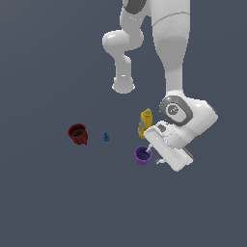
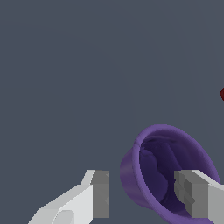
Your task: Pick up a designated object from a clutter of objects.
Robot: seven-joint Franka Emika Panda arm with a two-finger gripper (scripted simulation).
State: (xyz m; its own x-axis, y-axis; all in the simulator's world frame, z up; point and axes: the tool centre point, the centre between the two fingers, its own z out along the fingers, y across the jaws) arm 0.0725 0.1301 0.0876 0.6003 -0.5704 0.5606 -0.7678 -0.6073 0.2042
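The purple cup [image 1: 142, 155] stands on the grey floor with its hollow top open. In the wrist view the purple cup [image 2: 162, 170] lies between my fingers: one fingertip [image 2: 101, 192] is outside its wall with a small gap, the other fingertip [image 2: 190, 197] shows in front of its hollow. My gripper [image 1: 153, 155] is low beside the cup, on the exterior view's right of it, and it also shows in the wrist view [image 2: 142, 194]. It is open and holds nothing.
A yellow bottle [image 1: 146, 118] stands just behind the purple cup, partly hidden by my hand. A dark red cup [image 1: 77, 133] and a tiny blue piece [image 1: 106, 137] sit to the exterior view's left. A dark red sliver [image 2: 222, 94] shows at the wrist view's edge.
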